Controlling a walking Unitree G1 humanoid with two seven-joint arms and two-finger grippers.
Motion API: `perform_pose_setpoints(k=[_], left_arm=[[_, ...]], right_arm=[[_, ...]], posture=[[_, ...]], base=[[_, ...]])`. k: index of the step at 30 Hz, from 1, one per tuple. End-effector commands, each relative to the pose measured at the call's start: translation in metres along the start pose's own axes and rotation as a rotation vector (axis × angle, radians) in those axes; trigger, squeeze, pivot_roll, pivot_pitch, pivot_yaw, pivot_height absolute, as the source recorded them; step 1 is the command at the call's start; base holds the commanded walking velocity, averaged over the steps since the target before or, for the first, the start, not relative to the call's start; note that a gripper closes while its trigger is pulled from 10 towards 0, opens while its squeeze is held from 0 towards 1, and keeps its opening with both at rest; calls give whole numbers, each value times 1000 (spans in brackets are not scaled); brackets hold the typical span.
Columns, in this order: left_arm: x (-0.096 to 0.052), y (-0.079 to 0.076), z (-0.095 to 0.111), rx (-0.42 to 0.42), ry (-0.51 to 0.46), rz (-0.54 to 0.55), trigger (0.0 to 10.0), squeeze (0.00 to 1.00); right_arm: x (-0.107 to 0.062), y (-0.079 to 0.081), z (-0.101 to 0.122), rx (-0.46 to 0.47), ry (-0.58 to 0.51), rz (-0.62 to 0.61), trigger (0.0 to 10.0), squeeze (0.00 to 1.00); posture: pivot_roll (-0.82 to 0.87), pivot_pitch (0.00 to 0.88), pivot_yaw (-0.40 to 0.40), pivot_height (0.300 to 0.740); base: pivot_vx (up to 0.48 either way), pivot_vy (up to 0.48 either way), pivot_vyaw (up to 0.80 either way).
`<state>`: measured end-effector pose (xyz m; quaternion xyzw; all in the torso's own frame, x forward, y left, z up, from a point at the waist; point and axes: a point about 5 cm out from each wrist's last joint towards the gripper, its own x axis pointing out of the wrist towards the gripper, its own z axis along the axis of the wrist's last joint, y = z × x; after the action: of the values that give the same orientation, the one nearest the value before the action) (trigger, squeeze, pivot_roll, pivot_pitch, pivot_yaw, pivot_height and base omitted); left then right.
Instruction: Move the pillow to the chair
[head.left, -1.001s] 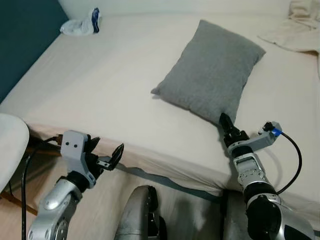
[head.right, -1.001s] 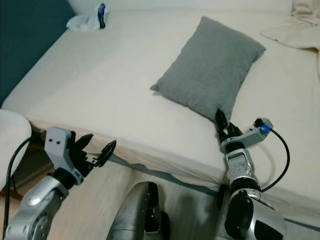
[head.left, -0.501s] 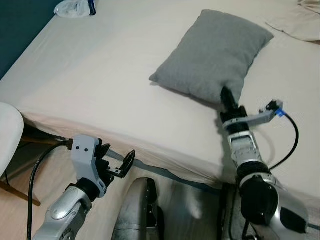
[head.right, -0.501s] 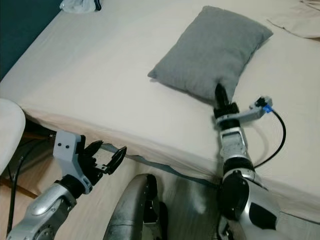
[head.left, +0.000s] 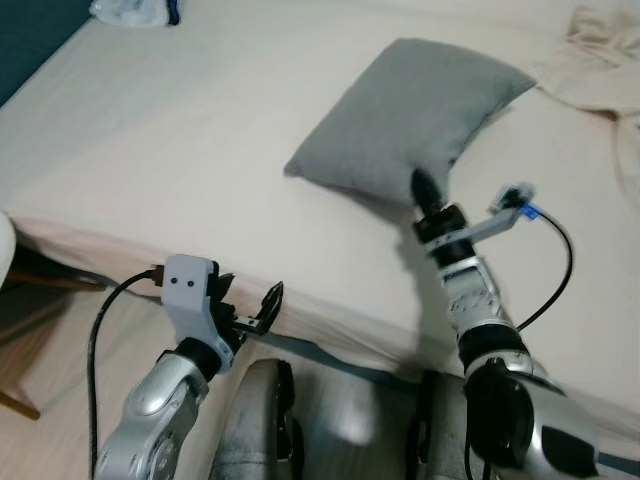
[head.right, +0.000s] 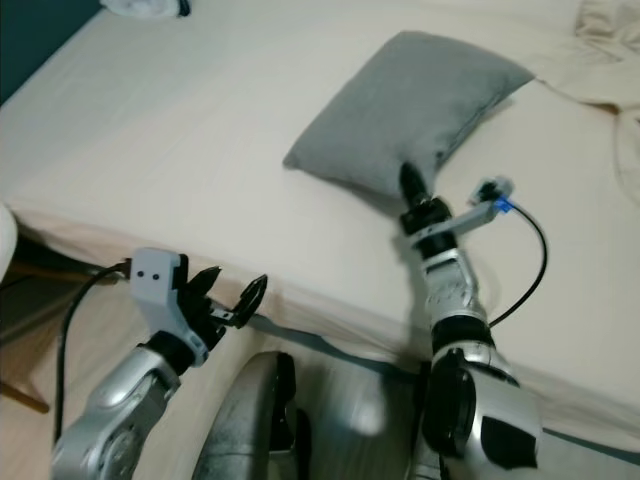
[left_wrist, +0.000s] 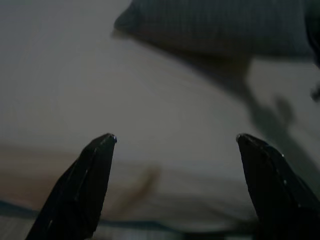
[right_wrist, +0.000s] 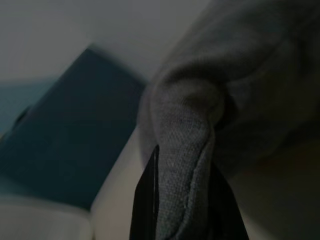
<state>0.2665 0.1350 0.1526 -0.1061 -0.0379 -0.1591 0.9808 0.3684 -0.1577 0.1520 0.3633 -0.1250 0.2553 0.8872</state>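
A grey pillow (head.left: 400, 115) lies on the cream bed (head.left: 180, 150), right of the middle. My right gripper (head.left: 422, 186) reaches over the bed's near edge and is shut on the pillow's near corner. In the right wrist view, the grey fabric (right_wrist: 187, 165) is pinched between the two black fingers (right_wrist: 145, 200), and the corner is bunched up off the sheet. My left gripper (head.left: 255, 310) hangs open below the bed's edge, nothing between its fingertips (left_wrist: 97, 165). A sliver of the white chair seat (head.right: 4, 240) shows at the far left.
A white bundle (head.left: 130, 8) lies at the bed's far left corner. Beige cloth (head.left: 600, 55) lies at the far right. A teal wall (head.left: 25, 35) borders the bed on the left. Wooden floor (head.left: 60, 400) and a chair leg (head.left: 15, 405) sit below left.
The view has shifted as I lean in. My right gripper has risen and pushed forward with the pillow's near corner, which now stands bunched up. The left gripper stays open.
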Motion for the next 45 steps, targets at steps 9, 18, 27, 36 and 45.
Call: perform_pose_setpoints(k=[9,18,27,36,45], left_arm=[[32,9,-21,-41,-34,50,10000,0],[39,39,-39,-49,-22,191,10000,0],[30,59,-50,-41,-22,206,10000,0],[37,55,-53,-54,-22,187,10000,0],[38,50,-70,-74,30,170,10000,0]], right_arm=[[-22,81,-73,122,355,466,0,0],[-25,42,-71,-35,422,166,0,0],[-48,23,-70,-45,423,50,0,0],[-45,14,-60,-88,406,-11,0,0],[-51,4,-66,-108,437,-66,0,0]], posture=[[50,22,-17,586],[9,0,-33,586],[-8,0,-27,610],[-13,0,-21,653],[-14,0,-24,696]], base=[[0,0,0],[0,0,0],[0,0,0],[0,0,0],[0,0,0]])
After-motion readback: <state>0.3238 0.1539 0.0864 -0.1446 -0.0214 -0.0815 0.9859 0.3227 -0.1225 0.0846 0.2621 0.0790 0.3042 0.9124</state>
